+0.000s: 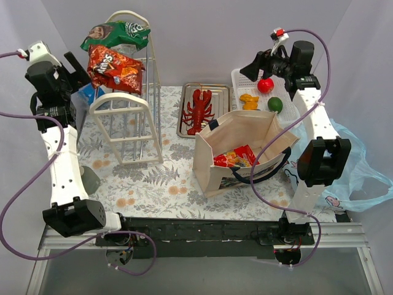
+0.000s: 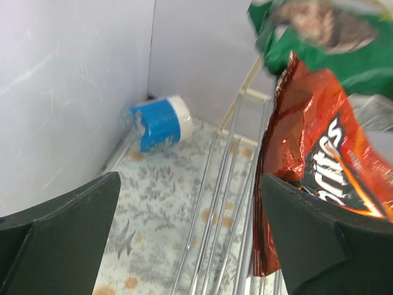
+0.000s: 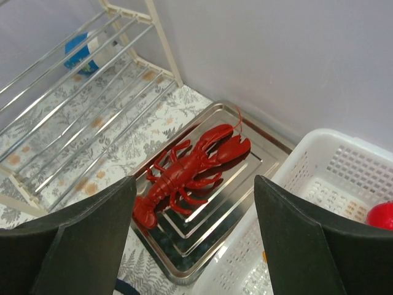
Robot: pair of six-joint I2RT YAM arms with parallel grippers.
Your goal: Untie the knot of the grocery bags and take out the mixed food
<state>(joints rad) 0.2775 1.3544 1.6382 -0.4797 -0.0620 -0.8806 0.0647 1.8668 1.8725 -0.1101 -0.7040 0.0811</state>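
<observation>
The orange-red Doritos bag (image 1: 113, 69) lies on top of the wire rack (image 1: 132, 123), in front of the green snack bag (image 1: 116, 34). My left gripper (image 1: 83, 72) (image 2: 189, 184) stands open just left of the Doritos bag (image 2: 325, 153), which is beside my right finger, not between the jaws. The beige tote (image 1: 236, 126) stands open at centre right with red snack packs (image 1: 236, 158) inside. The light-blue plastic bag (image 1: 362, 163) lies crumpled at far right. The red lobster (image 1: 198, 110) (image 3: 190, 163) rests on a steel tray (image 1: 184, 120). My right gripper (image 1: 249, 69) (image 3: 195, 184) hovers open to the right of it.
A white slotted basket (image 1: 236, 80) (image 3: 344, 166) at the back right holds a red apple (image 1: 265, 85), a green round fruit (image 1: 275, 104) and an orange item (image 1: 249, 101). A blue-and-white carton (image 2: 158, 123) lies by the left wall behind the rack.
</observation>
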